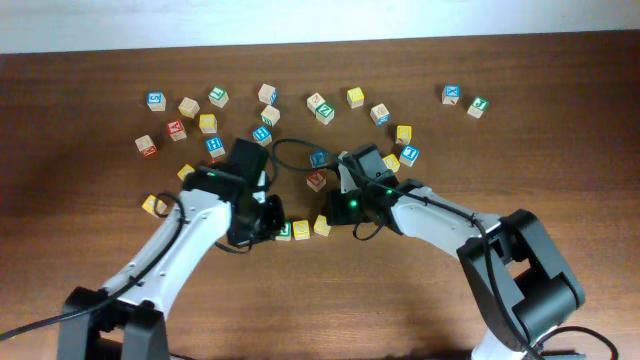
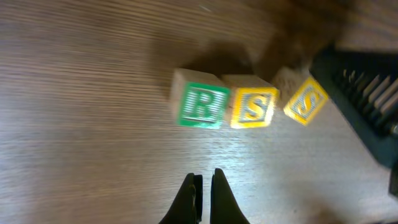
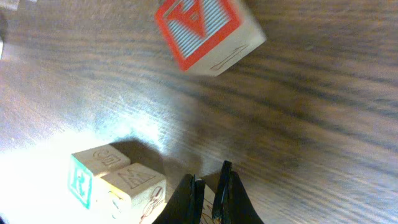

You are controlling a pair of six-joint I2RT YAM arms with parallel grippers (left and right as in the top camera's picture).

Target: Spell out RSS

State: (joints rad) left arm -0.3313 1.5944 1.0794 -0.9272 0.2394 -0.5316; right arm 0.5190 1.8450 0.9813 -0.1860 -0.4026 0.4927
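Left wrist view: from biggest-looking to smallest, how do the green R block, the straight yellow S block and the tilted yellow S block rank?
1. green R block, slightly the largest.
2. straight yellow S block.
3. tilted yellow S block.

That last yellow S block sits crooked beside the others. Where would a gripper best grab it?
Probably by two opposite flat side faces of the crooked S block, coming straight down from above with the fingers turned to match its diagonal. It sits rotated like a diamond, one corner near the middle S block, so square-on fingers would meet corners.
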